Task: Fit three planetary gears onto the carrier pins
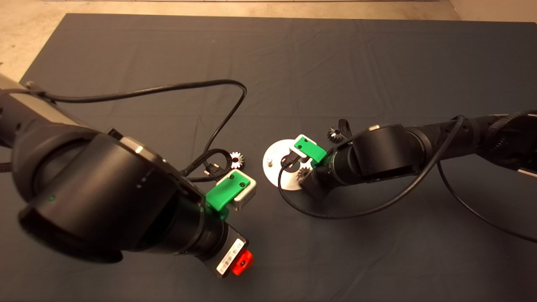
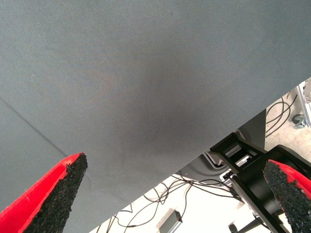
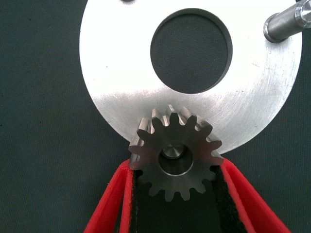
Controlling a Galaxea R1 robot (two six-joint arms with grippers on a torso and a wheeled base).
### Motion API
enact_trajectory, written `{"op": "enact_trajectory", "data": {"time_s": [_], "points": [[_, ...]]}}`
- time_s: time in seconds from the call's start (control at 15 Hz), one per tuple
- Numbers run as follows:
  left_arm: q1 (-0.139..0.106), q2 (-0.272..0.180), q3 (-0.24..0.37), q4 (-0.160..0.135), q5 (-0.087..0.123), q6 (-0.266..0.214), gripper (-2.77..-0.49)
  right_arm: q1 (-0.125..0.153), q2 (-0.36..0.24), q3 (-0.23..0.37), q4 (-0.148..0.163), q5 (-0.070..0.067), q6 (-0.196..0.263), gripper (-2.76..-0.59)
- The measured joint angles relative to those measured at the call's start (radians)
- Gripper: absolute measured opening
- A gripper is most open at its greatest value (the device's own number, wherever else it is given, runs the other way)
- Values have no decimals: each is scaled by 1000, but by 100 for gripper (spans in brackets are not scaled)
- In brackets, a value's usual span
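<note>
One planetary gear (image 3: pixel 174 156) in hand: your right end effector (image 3: pixel 174 194), at the lower edge of the right wrist view, has its red fingers (image 3: pixel 112 204) closed against the gear's flanks. The gear sits over a carrier pin (image 3: pixel 171 151) whose tip shows through the centre hole, at the near rim of the carrier disc (image 3: pixel 121 73).

Item, seating: the pin tip looks slightly high of centre in the bore, so judge the gear threaded but perhaps not fully down. Keep it level and press straight along the pin; a tilt would likely bind it. Open the fingers only once the gear's face lies flat on the disc, then withdraw without dragging the teeth.

Item, remaining pins: one bare pin (image 3: pixel 286 24) at the upper right of the right wrist view; the third barely shows at that view's top edge.

Item, remaining gears, head view: one gear (image 1: pixel 236 159) left of the disc on the table (image 1: pixel 293 63), one gear (image 1: pixel 334 133) just above the right arm, both loose.

Item, left end effector (image 1: pixel 241 262): lower centre of the head view, fingers (image 2: pixel 53 199) wide apart, holding nothing, idle over bare mat.
</note>
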Motion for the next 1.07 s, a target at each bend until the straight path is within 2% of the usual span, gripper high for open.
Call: {"op": "enact_trajectory", "data": {"time_s": [0.6, 0.87, 1.07], "points": [[0, 0, 0, 0, 0, 0, -61, 0, 0, 0, 0, 0, 0, -233], [0, 0, 0, 0, 0, 0, -61, 0, 0, 0, 0, 0, -3, -207], [0, 0, 0, 0, 0, 0, -61, 0, 0, 0, 0, 0, -3, -207]]}}
